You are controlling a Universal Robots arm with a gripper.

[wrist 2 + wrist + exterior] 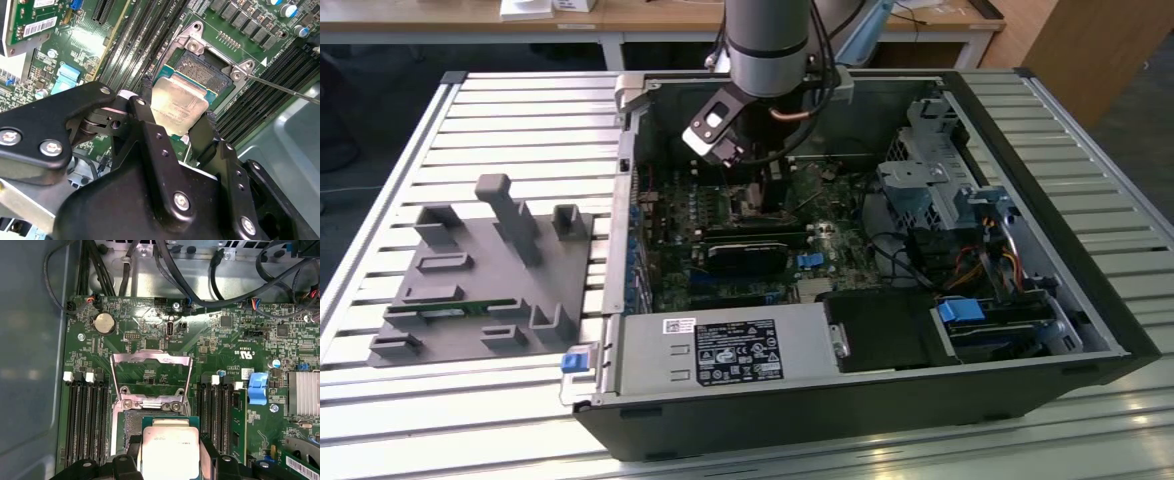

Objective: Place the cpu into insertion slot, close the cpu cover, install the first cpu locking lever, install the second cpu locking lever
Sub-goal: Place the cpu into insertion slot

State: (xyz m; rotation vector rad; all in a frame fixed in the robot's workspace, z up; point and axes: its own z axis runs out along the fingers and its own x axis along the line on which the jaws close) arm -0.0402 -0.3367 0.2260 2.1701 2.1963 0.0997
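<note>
Your gripper (176, 114) clamps the cpu (180, 100) by opposite edges at the insertion slot's (202, 67) near rim, with the cpu cover (151, 357) raised beyond.

grey fixture (487, 275) on slatted table (520, 130), exterior view's left | open computer case (854, 410) beside it | coin battery (105, 323) on motherboard (215, 340)

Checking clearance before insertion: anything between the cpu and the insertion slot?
Nothing visible. The pincer holds the cpu partly over the insertion slot, whose contacts lie bare. The cpu cover is swung open, off the slot.
</note>
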